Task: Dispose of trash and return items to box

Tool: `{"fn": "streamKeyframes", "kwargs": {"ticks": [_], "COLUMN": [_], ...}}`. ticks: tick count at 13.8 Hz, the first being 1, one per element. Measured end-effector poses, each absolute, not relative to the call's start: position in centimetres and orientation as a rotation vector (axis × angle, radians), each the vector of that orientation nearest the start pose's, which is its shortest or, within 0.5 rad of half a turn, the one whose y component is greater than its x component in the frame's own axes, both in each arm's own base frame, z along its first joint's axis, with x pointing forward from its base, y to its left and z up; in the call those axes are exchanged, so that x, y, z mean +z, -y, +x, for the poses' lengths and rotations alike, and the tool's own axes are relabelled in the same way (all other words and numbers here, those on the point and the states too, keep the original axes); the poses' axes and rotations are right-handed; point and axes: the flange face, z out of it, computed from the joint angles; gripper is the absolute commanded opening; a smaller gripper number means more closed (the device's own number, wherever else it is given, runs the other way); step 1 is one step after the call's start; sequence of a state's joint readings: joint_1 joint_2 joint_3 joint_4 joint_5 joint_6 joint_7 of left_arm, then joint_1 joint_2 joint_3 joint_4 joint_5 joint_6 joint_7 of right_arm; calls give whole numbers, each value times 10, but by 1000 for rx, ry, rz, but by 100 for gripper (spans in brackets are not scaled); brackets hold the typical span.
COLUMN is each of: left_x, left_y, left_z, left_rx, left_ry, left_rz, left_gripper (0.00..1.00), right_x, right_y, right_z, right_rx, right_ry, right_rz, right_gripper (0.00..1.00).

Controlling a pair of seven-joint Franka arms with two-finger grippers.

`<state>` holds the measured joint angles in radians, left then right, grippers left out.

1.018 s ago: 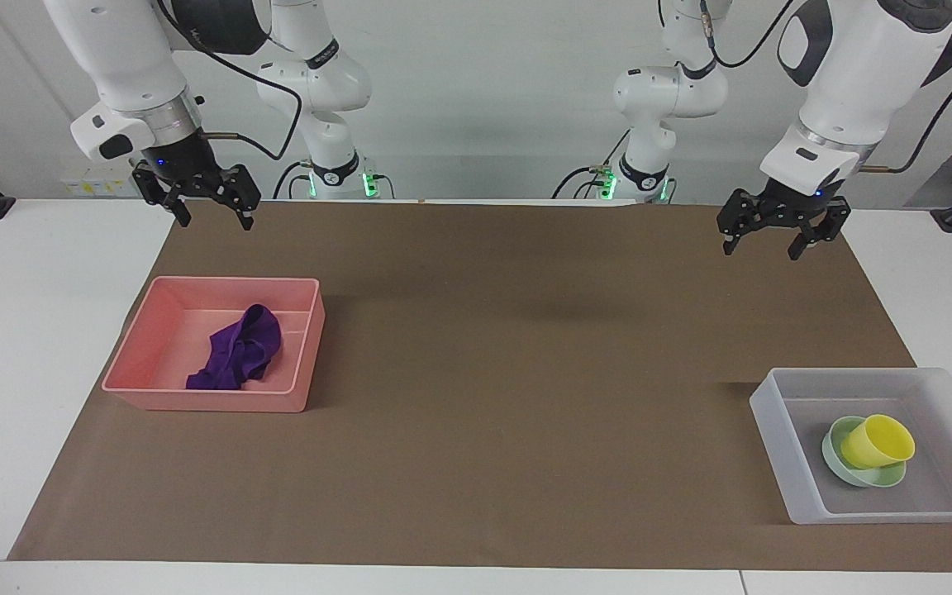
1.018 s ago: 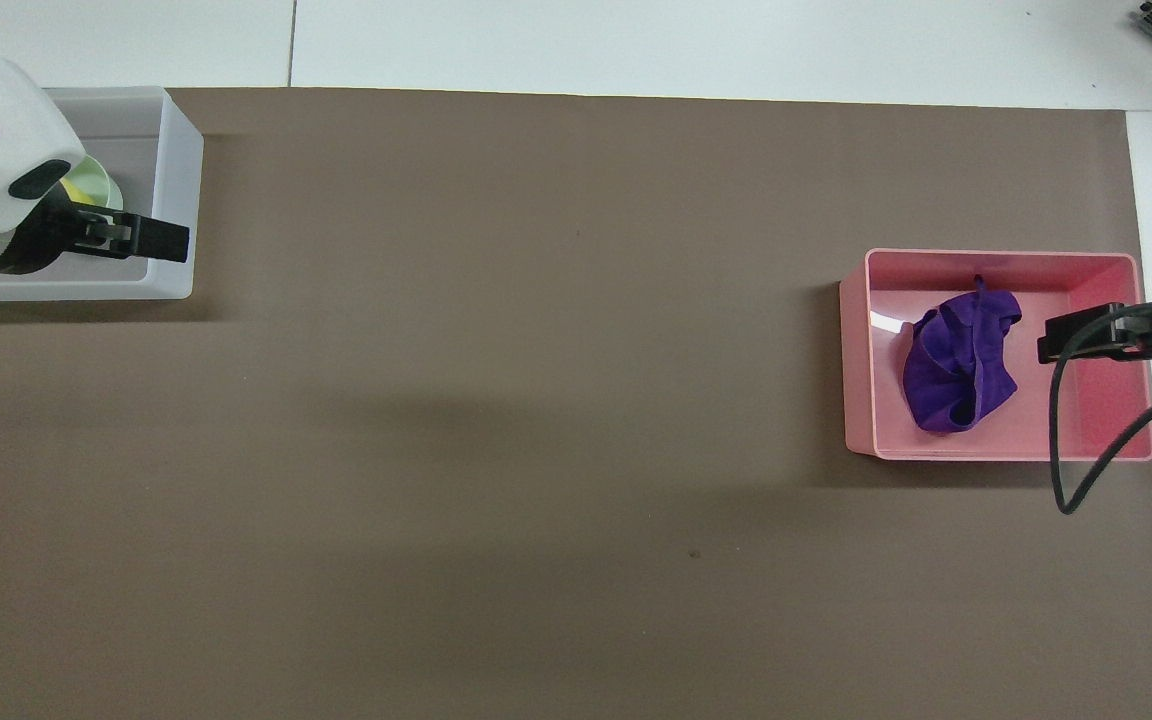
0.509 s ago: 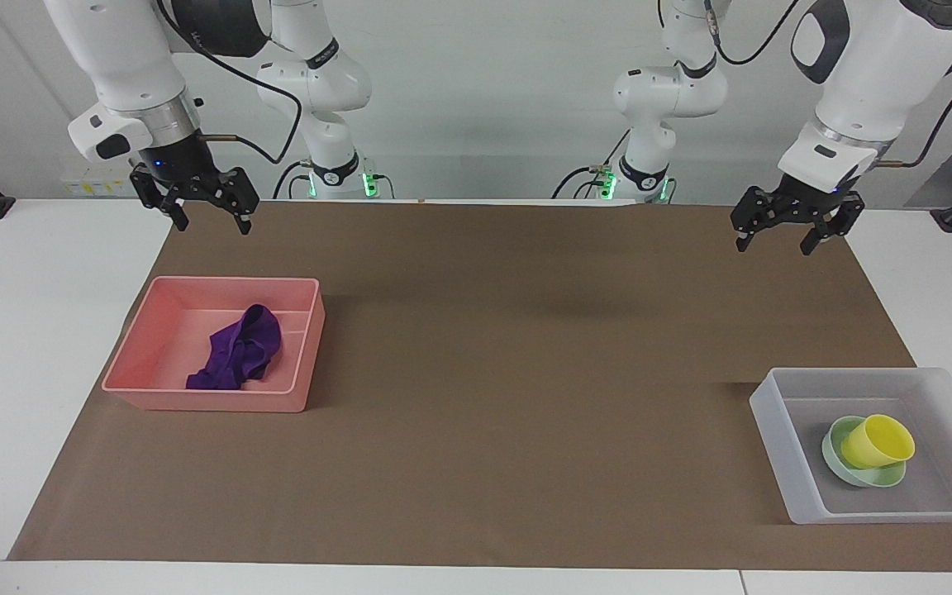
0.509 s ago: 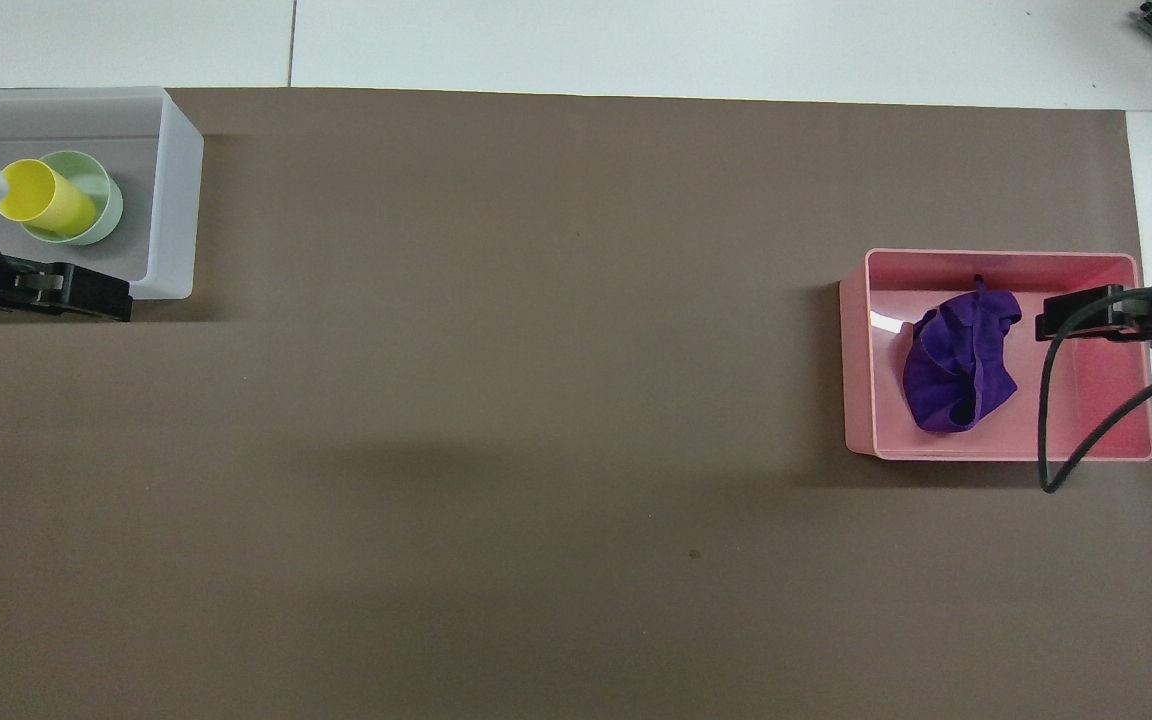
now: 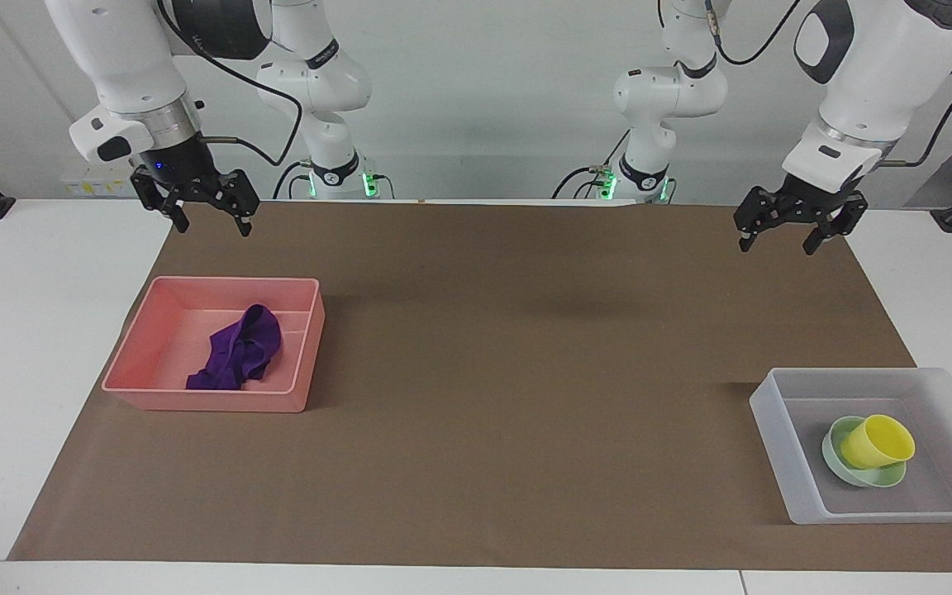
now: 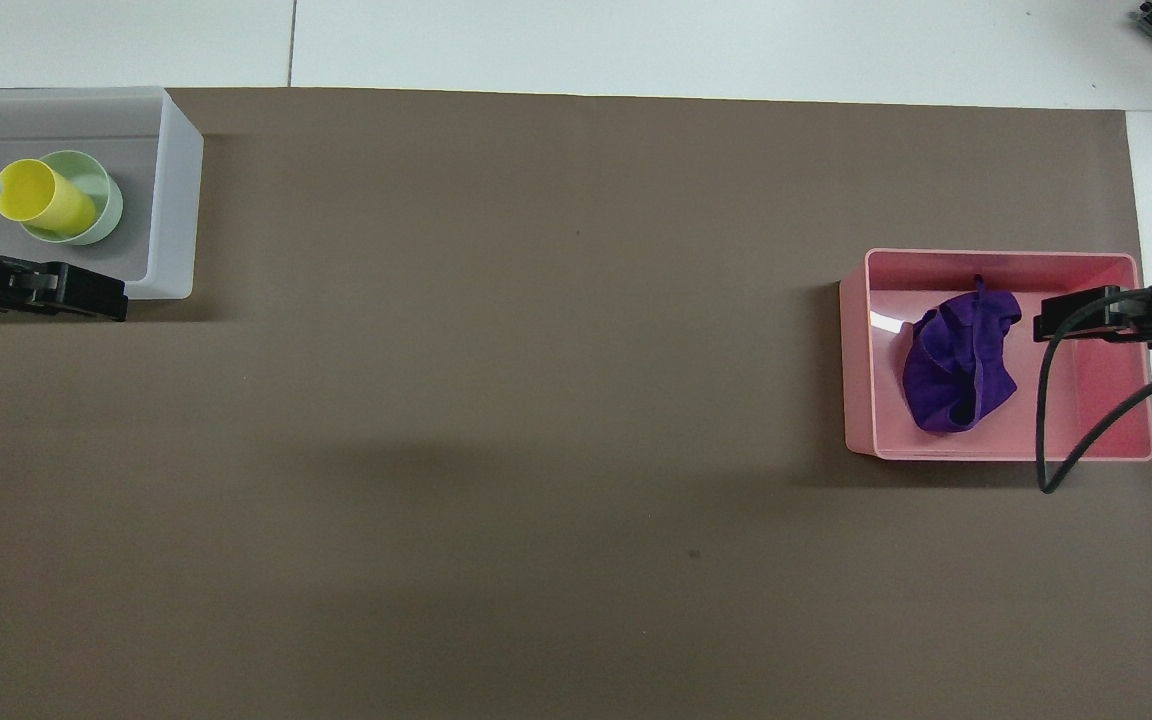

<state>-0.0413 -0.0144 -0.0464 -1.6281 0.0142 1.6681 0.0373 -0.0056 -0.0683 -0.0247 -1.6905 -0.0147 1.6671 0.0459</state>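
Brown paper (image 5: 484, 388) covers most of a white table (image 5: 38, 330), leaving white margins at both ends and along the edge farthest from the robots. A plain pale wall (image 5: 484, 99) stands at the robots' end, with 2 arm bases lit by small green lights against it.

Toward the right arm's end of the table sits a pink tray (image 5: 294, 364) with the purple rag (image 5: 238, 349) crumpled on its floor. Toward the left arm's end, farther from the robots than the pink tray, sits the translucent box (image 5: 782, 450). In it the mint-green bowl (image 5: 844, 469) lies on the floor, and the yellow cup (image 5: 877, 440) rests tilted inside the bowl, its mouth turned toward the left arm's end of the table.

Both arms wait, raised. The right gripper (image 5: 210, 221) hangs above the pink tray, its 2 fingers spread apart and holding nothing. The left gripper (image 5: 778, 238) hangs over the paper near its corner at the left arm's end, close to the box, its 2 fingers likewise spread and empty.

In the overhead view black finger parts show at each side, with a white piece of the left arm and the right arm's cable.
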Motion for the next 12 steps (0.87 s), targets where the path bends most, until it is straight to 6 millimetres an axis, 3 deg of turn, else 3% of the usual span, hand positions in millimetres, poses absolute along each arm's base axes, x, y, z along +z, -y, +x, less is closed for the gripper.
{"fn": "streamKeyframes", "kwargs": {"ticks": [12], "left_x": [614], "left_y": [44], "left_z": [557], "left_rx": [-84], "left_ry": [-165], "left_rz": [-3123], "left_gripper": [100], "right_x": [617], "right_y": [19], "right_z": [535], "right_rx": [-43], "right_ry": [-118], "right_rz": [-3156], "right_gripper": [100]}}
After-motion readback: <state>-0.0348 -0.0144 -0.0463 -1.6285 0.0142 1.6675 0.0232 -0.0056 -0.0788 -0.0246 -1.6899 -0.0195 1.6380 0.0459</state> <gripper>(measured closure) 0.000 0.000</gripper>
